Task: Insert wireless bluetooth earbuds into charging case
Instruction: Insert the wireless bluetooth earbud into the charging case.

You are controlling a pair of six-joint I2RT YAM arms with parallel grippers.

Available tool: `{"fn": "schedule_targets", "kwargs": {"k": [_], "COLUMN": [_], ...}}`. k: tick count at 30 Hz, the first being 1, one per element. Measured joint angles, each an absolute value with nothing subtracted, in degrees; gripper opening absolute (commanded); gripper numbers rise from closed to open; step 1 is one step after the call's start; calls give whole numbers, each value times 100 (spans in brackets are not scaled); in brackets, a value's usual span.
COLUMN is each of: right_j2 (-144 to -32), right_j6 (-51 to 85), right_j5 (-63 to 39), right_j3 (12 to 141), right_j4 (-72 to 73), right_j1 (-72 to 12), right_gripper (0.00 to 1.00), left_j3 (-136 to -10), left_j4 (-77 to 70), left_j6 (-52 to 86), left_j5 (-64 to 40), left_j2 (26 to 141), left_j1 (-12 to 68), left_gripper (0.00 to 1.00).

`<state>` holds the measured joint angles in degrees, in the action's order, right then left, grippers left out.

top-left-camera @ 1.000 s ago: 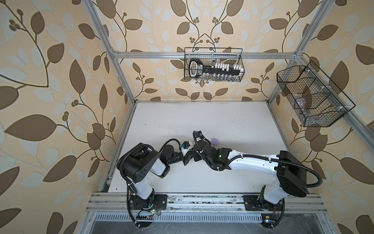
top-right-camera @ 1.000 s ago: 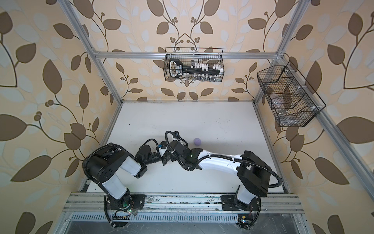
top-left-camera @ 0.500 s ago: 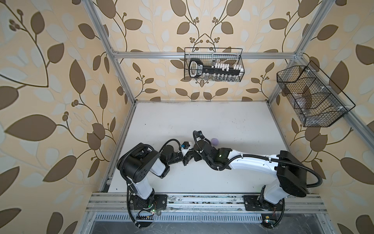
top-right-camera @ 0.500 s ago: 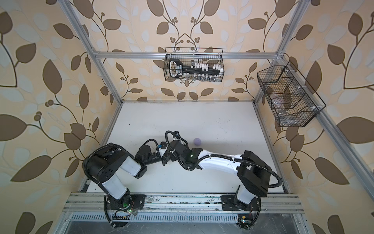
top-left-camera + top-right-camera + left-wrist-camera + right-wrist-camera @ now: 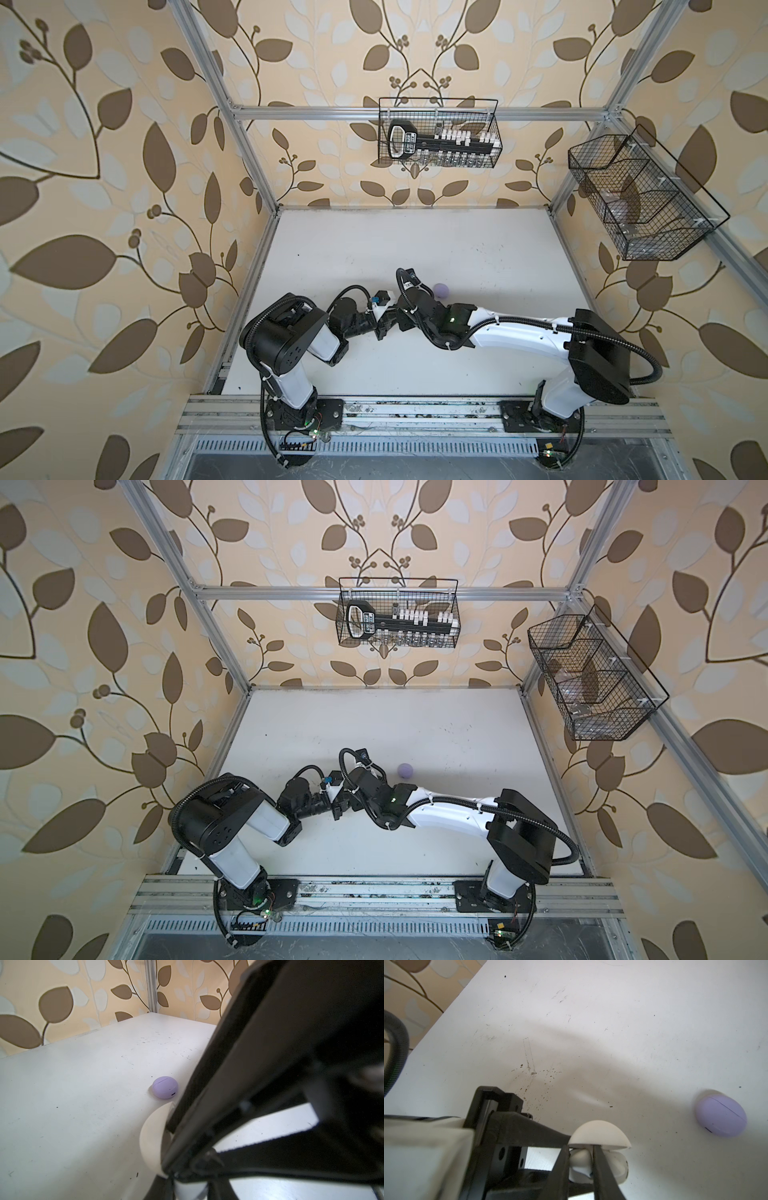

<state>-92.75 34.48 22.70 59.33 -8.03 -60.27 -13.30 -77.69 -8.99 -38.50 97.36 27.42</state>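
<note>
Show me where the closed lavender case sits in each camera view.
In both top views: lavender case mid-table, just beyond the right arm's wrist.
Left wrist view: in the picture's middle.
Right wrist view: near the picture's right-hand edge.
Shared landmark: the open white case, close beside it in the left wrist view, well to its left in the right wrist view; arms hide it from above.

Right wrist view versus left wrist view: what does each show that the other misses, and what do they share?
Only the right wrist: a white earbud pinched in the right gripper, at the base of the open white case. Only the left wrist: the frame post at the far corner of the table. Both: the closed lavender case lying on the table, and the white case's raised lid.
</note>
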Motion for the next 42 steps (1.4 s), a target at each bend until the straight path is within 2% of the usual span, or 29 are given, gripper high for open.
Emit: {"fn": "schedule_targets", "kwargs": {"k": [13,22,26,34,42], "right_j2": [-9223,-9174,-9013,-8458,-7754], "right_j6": [3454,3468,3459,3479,3557], "right_j5": [2268,2257,2270,2290,1955], "right_j3": [5843,5835,5802,5546,5100], "right_j4": [-790,-799,-819,-993,-1284], "right_j1": [-6036,-6040,-6042,-6016,-5489], "right_gripper": [21,34,38,39,43], "left_j3": [-1328,-1328,-1328,-1328,-1247], "left_j4": [-7773,-7780,-7782,-7782,-7738], "left_j6": [-899,-902,-902,-917,-1341], "left_j5": [-3859,-3863,-3883,-3948,-4025], "left_j2": [9736,9736,9736,9736,9736], "left_j1": [2746,2746,2746,2746,3103], "left_gripper": [4,4,4,4,4]}}
